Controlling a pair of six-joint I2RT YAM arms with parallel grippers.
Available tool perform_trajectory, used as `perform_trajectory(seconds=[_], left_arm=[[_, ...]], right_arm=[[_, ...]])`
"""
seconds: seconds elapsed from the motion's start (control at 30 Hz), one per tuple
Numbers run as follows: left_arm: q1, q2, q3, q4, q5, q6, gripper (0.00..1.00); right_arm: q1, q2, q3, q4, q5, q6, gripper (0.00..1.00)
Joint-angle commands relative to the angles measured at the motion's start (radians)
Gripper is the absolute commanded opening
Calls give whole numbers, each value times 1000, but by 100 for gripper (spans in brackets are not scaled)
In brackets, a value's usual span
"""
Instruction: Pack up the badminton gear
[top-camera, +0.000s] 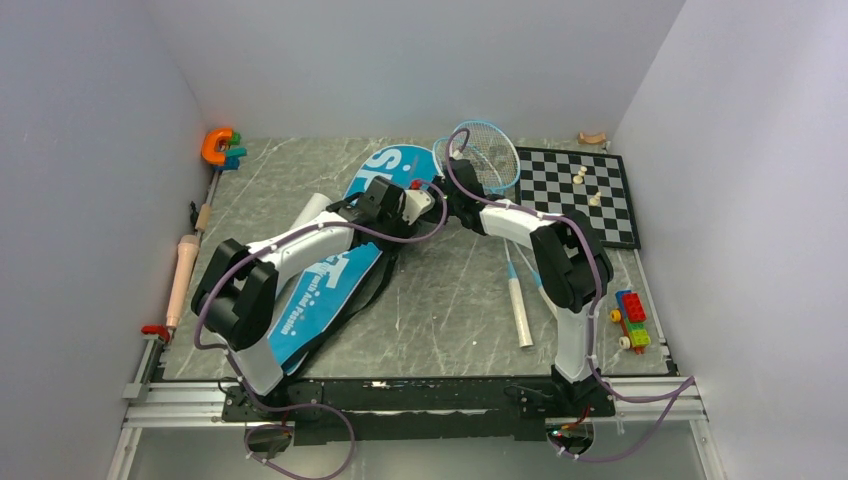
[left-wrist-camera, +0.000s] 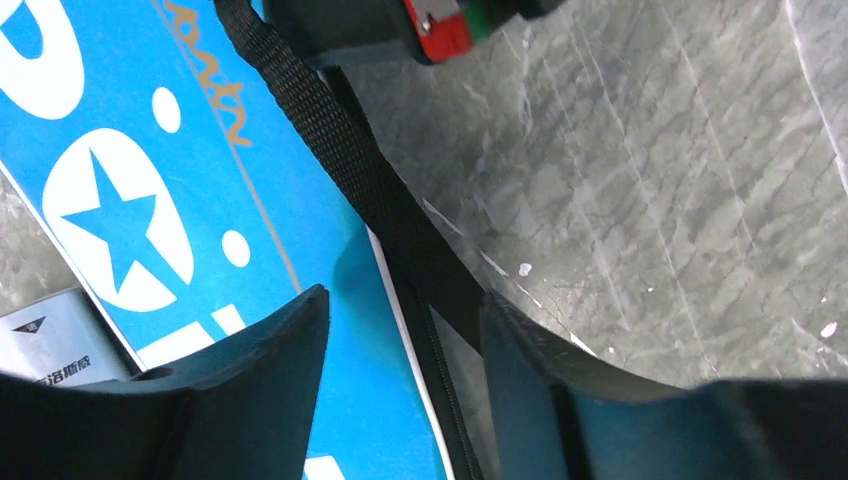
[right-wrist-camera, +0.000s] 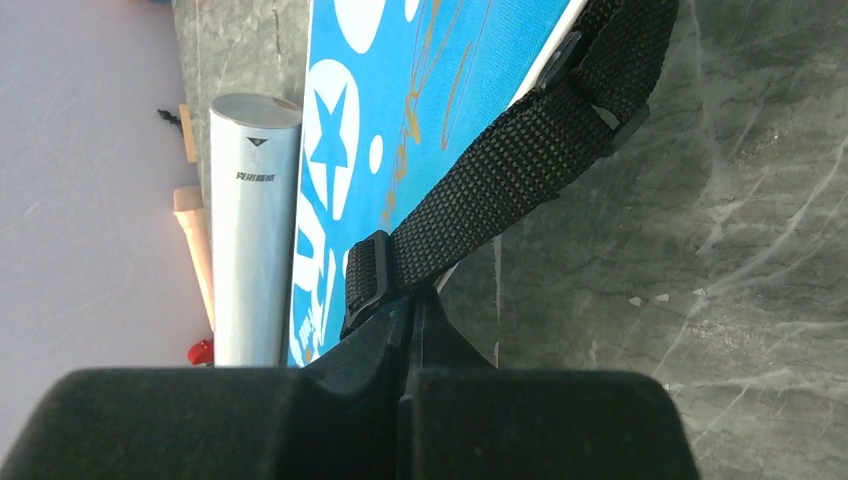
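Right wrist view shows the right gripper (right-wrist-camera: 412, 300) closed, apparently pinching the strap (right-wrist-camera: 500, 190) by its buckle, though the contact is hidden. The left gripper (left-wrist-camera: 403, 300) hangs open astride the edge of the bag (left-wrist-camera: 200, 150), which lies flat beside the tube (right-wrist-camera: 250, 220). The left should close on the bag's seam, not the strap, while the right holds tension.

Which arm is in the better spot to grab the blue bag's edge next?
Left, probably. The left end effector is open astride the blue bag edge, while the right end effector is shut on the black strap.
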Motion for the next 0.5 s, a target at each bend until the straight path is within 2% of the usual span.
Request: perform_trajectory(seconds=[0.0, 0.07, 0.2, 0.27, 0.3, 0.47], left_arm=[[6, 9, 29, 70, -18, -12, 57], [9, 13, 41, 64, 41, -31, 53], [11, 28, 63, 51, 153, -58, 55], [13, 35, 66, 58, 173, -57, 53], [17, 41, 70, 58, 184, -58, 50], [58, 72, 109, 40, 221, -71, 22]], right_arm=[[1, -70, 39, 34, -2, -16, 0], [2, -72, 36, 34, -1, -15, 0], [3, -74, 33, 34, -2, -16, 0], [3, -78, 31, 32, -1, -16, 0], [3, -80, 29, 31, 0, -18, 0], [3, -87, 22, 26, 4, -23, 0]])
